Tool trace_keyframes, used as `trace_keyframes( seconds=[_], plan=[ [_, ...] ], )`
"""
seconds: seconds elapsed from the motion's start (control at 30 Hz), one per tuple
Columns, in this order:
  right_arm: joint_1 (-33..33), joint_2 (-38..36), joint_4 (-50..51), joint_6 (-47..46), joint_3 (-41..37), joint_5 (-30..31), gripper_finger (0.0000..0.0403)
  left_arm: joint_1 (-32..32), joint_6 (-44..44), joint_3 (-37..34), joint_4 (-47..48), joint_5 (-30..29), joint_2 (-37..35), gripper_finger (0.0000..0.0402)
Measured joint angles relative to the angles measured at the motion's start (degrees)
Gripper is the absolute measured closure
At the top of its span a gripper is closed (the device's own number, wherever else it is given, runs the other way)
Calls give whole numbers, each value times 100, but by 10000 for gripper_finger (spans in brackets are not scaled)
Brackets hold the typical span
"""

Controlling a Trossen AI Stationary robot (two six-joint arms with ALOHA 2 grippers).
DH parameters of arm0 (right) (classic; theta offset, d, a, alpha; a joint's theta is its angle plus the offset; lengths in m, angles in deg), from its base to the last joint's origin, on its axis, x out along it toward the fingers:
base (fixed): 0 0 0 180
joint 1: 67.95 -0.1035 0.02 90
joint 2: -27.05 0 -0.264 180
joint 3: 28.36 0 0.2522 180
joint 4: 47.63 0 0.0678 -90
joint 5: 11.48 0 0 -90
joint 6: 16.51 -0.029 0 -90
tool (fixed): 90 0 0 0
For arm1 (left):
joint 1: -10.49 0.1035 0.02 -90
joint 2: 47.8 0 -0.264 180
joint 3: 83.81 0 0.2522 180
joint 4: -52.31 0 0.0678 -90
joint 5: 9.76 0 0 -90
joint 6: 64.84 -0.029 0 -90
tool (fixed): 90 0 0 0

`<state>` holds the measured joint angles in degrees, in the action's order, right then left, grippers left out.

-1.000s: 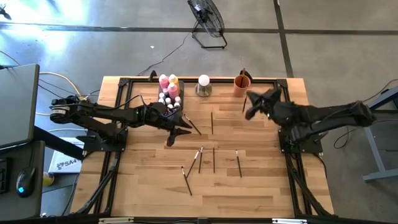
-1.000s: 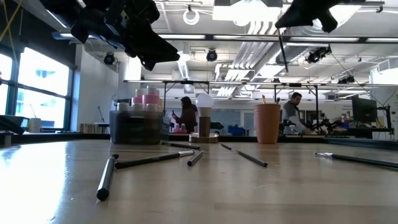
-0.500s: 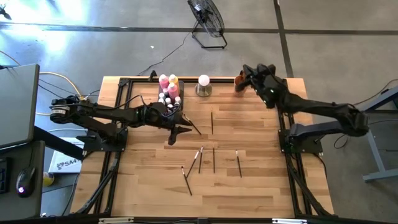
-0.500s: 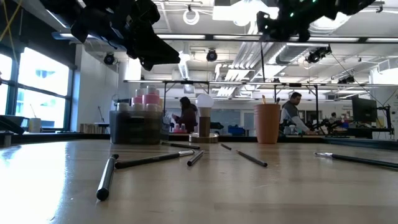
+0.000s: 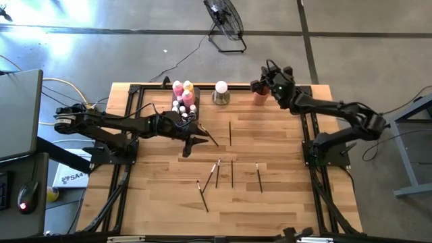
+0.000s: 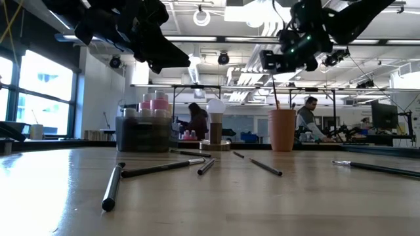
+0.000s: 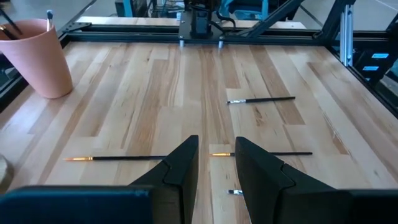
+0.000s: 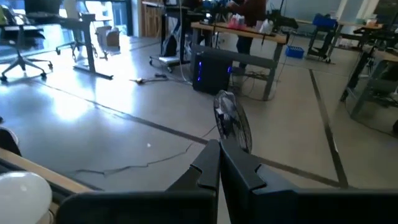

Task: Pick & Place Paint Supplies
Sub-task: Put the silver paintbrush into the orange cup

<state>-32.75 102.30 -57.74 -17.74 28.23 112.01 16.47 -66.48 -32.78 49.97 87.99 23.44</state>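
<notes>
Hovering above the orange plastic cup [image 5: 261, 94] at the far edge of the wooden table [image 5: 162, 202], the right gripper [image 5: 259, 86] has its two dark fingers pressed together. In the low view a thin dark paintbrush [image 6: 274, 98] hangs straight down from it, its lower end at the cup's mouth. The left gripper [image 5: 196, 140] hangs over the table just beside the grey rectangular tray [image 5: 195, 98], fingers a narrow gap apart and holding nothing.

Inside the tray stand the larger pink and yellow paint bottles [image 5: 182, 90] and several tiny white-capped bottles [image 5: 183, 108]. The white ball on a metal base [image 5: 221, 92] sits between tray and cup.

Loose thin dark-handled paintbrushes [image 5: 231, 171] lie flat on the boards: one near the left gripper, one toward the ball, and a cluster of five nearer the table's middle. The left wrist view shows three of them lying crosswise beyond its fingers [image 7: 185, 168].
</notes>
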Motion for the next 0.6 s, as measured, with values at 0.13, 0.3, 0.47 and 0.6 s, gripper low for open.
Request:
trace_keyframes(
  seconds=[0.13, 0.3, 0.47, 0.6],
  plan=[
    [64, 323, -86, -2, 0, -76, 400, 0, -6, -1, -1, 0, 0, 298],
    [62, 700, -81, -29, 0, -54, 400, 0, -6, -1, 0, 2, 0, 298],
    [59, 849, -124, -60, 0, 69, 400, 0, -5, 0, -1, 3, 0, 298],
    [60, 849, -83, -52, 0, 89, 400, 0, -4, -1, 1, 4, 0, 298]
  ],
)
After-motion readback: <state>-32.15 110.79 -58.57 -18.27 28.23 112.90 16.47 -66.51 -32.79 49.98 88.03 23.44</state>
